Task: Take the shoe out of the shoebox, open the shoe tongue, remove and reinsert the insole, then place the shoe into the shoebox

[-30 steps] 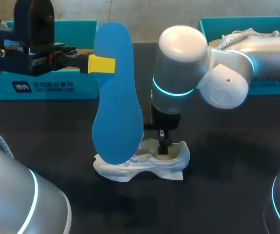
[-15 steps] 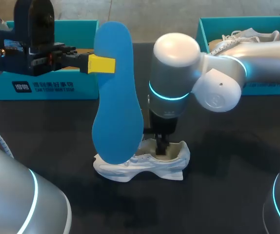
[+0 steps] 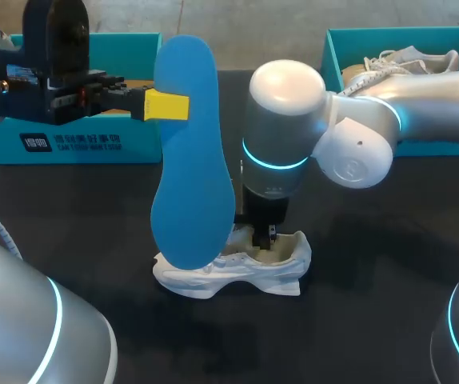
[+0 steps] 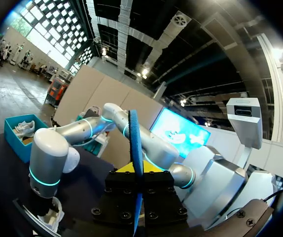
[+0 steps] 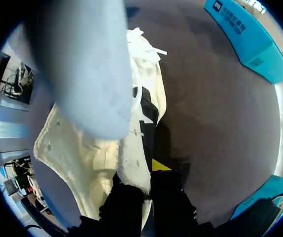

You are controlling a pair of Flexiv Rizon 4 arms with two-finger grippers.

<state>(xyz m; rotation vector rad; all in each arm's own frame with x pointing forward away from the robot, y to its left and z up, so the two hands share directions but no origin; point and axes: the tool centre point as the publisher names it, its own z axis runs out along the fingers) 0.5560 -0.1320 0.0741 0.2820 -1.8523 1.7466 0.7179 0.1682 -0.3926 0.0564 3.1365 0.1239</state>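
My left gripper point(image 3: 165, 106) is clamped on the blue insole point(image 3: 191, 172), held upright between its jaws. My right gripper point(image 3: 266, 238) pinches the shoe point(image 3: 237, 276) by its side wall.

We find the shoe point(image 3: 285, 270) on the table point(image 3: 373, 296) under our right gripper point(image 3: 267, 238), the insole point(image 3: 189, 176) upright in our left gripper point(image 3: 165, 106) at its left end, left shoebox point(image 3: 77, 144) and right shoebox point(image 3: 357, 40) behind

Silver-grey arms point(image 3: 429, 84) ringed in glowing cyan — left hand point(image 3: 169, 106) black, yellow-tipped.
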